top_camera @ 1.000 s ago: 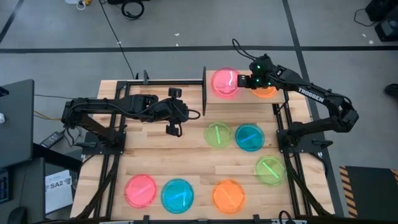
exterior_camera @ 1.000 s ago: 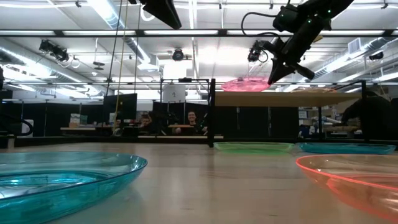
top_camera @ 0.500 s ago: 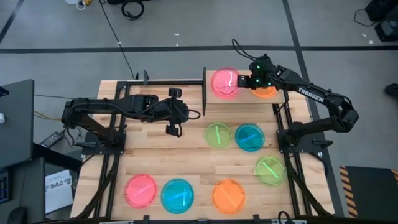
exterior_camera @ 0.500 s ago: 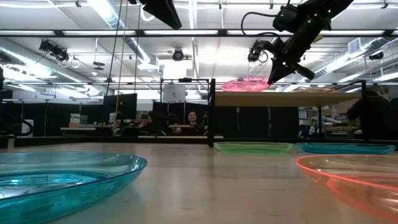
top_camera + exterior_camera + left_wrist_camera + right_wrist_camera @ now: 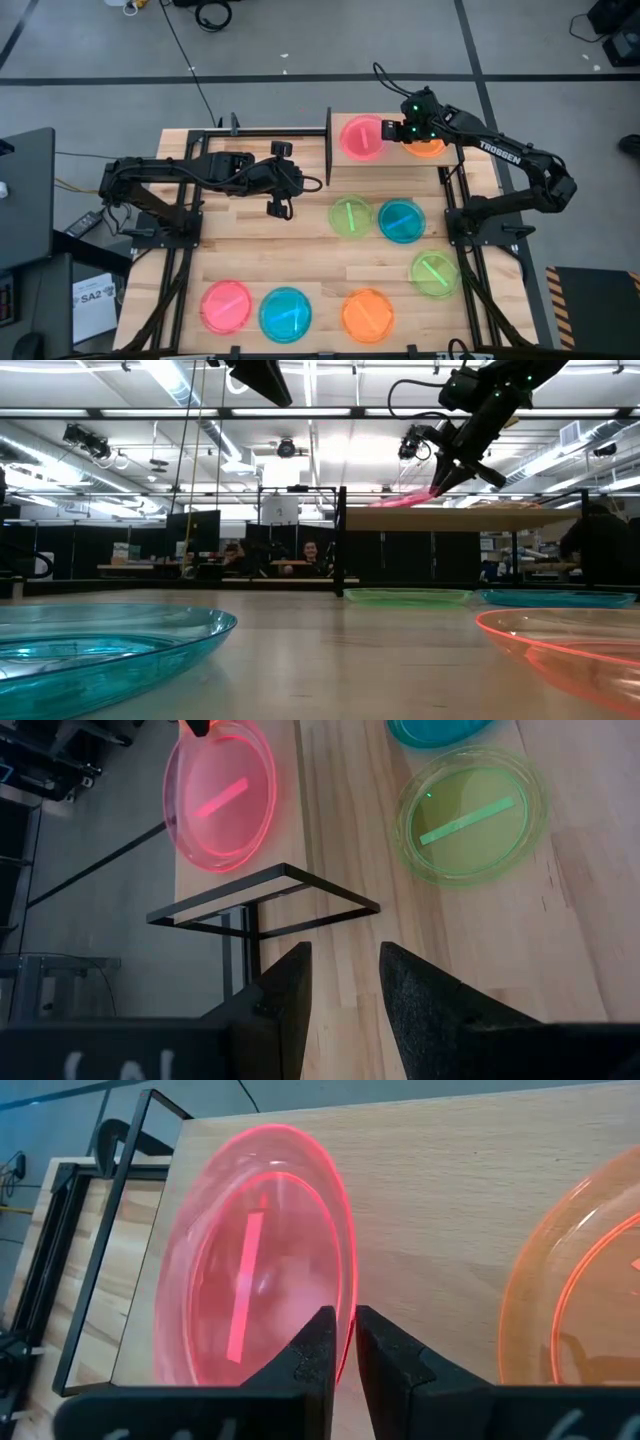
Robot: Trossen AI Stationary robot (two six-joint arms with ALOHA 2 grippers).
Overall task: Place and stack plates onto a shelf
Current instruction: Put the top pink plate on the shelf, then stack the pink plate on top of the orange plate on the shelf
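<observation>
Right tool (image 5: 341,1342), fingers barely apart around the pink plate (image 5: 361,135) rim on the shelf (image 5: 395,160), should open fully, then lift straight off

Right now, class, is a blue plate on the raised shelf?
No: the shelf carries only a pink plate and an orange plate.

Pink plate (image 5: 362,136) tilted on the shelf (image 5: 398,163), beside orange plate (image 5: 427,146). Six other plates (image 5: 351,216) flat on the table.
</observation>
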